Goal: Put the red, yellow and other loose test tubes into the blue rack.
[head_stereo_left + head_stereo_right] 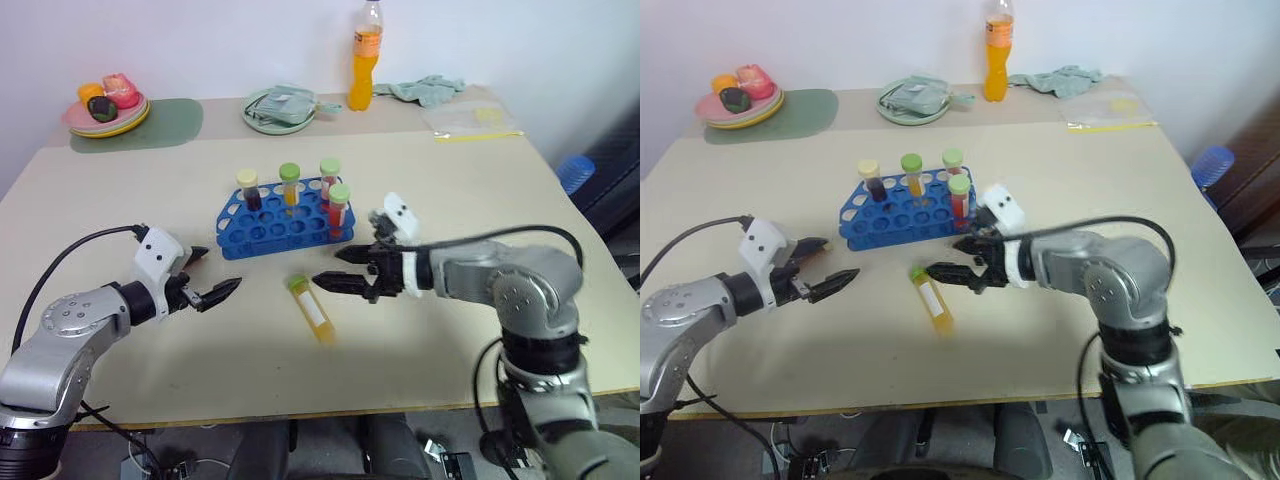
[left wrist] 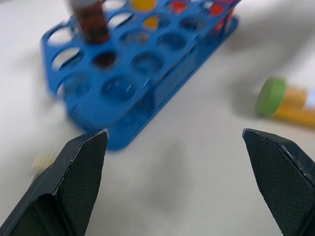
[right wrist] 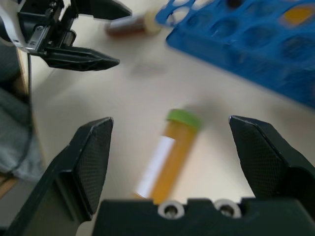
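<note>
The blue rack (image 1: 262, 232) stands mid-table holding several upright capped tubes, dark, yellow and red. A loose yellow tube with a green cap (image 1: 313, 311) lies on the table just in front of it. My right gripper (image 1: 330, 268) is open, its fingers low over the table at the tube's capped end; in the right wrist view the yellow tube (image 3: 170, 152) lies between them, untouched. My left gripper (image 1: 215, 273) is open, left of the rack, holding nothing. A dark loose tube with a pale cap (image 3: 130, 24) lies beside the left gripper (image 3: 83, 34).
Along the far edge are a plate of toy fruit (image 1: 105, 108) on a green mat (image 1: 165, 122), a green dish with a cloth (image 1: 279, 108), an orange drink bottle (image 1: 365, 58), a rag (image 1: 428, 90) and a plastic bag (image 1: 470, 120). Bare tabletop lies in front of both grippers.
</note>
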